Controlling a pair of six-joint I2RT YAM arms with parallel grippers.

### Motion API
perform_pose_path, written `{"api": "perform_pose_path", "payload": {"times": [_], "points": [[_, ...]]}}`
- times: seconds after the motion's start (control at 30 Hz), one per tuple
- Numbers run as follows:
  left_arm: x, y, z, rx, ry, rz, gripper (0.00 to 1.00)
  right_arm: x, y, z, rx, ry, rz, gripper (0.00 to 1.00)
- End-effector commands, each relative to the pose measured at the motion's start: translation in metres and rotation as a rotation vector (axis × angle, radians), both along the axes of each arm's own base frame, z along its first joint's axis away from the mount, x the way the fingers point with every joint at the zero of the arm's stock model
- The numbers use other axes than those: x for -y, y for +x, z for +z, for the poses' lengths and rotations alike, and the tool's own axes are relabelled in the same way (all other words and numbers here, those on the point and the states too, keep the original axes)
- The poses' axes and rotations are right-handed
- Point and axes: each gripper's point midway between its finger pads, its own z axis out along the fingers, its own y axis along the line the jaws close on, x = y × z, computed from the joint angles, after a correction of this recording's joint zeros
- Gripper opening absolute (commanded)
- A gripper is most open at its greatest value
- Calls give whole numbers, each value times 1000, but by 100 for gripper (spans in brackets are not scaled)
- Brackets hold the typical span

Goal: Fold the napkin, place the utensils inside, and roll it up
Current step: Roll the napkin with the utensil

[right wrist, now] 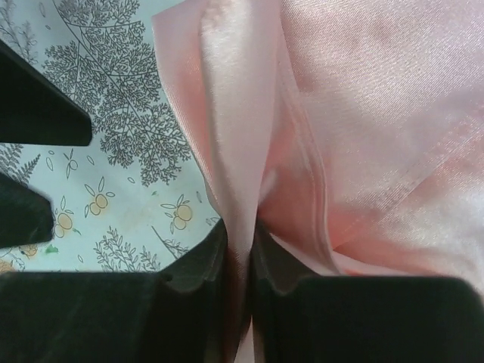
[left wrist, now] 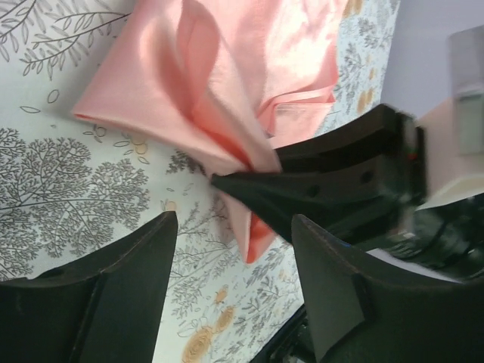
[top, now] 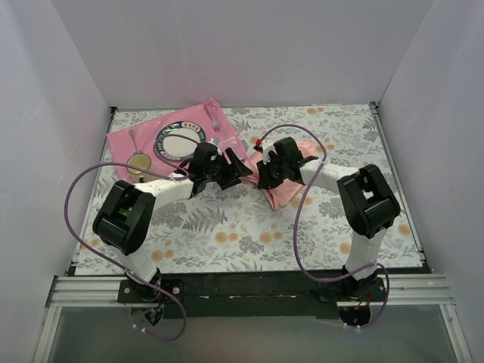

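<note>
Right now your right gripper [right wrist: 240, 261] is clamped on a raised fold of the napkin [right wrist: 363, 113], its fingers pressed together with only the fabric between them. Your left gripper [left wrist: 234, 223] is spread wide and holds nothing. It sits just left of the right one, and a hanging corner of the napkin shows between its fingers [left wrist: 113, 302]; you cannot tell whether it touches them. The napkin is pale salmon, shiny, bunched and creased. It lies right of the table's middle on the floral tablecloth [top: 227, 227], mostly hidden under your right gripper in the top view. Far left lies a hot-pink mat [top: 125, 140] with a plate [top: 178, 141], a spoon [top: 137, 160] and another utensil [top: 212, 121], and your left wrist overlaps its near right corner
</note>
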Motion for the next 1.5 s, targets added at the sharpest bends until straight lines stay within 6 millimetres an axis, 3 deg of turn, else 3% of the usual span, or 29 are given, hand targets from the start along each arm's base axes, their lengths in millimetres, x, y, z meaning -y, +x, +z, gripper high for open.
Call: {"api": "perform_pose_path", "payload": {"times": [0.0, 0.1, 0.3, 0.5, 0.6, 0.67, 0.77, 0.8, 0.9, 0.97, 1.03, 1.17, 1.27, 1.47], "points": [[-11, 5, 42, 99, -3, 15, 63, 36, -52, -48, -125, -320, -49, 36], [-18, 12, 45, 99, 12, 23, 66, 33, -51, -38, -117, -312, -81, 55], [-23, 26, 53, 130, 38, -7, 68, 31, -47, 5, -53, -265, -81, 72], [-2, 33, 66, 151, -20, -103, 65, 32, -39, 53, -15, -168, -121, 77], [14, 32, 60, 121, -62, -177, 63, 44, -28, 64, -10, -135, -200, 77], [16, 36, 50, 110, -39, -171, 64, 54, -20, 60, -23, -118, -269, 76], [19, 47, 43, 129, 22, -180, 64, 76, 0, 56, -43, -58, -411, 64], [19, 56, 43, 159, 58, -172, 63, 85, 8, 55, -46, -39, -455, 50], [18, 59, 45, 164, 78, -176, 61, 89, 28, 49, -41, 17, -522, 28], [20, 57, 49, 165, 66, -180, 59, 86, 43, 53, -38, 32, -527, 19], [20, 56, 49, 164, 63, -179, 58, 84, 50, 38, -76, 19, -536, 9], [24, 52, 50, 155, 47, -199, 57, 97, 67, 15, -97, -58, -595, 5], [25, 51, 52, 155, 50, -225, 58, 118, 63, -3, -126, -124, -626, 4], [25, 37, 56, 127, 29, -247, 60, 159, 50, -21, -164, -204, -683, 4]]}}
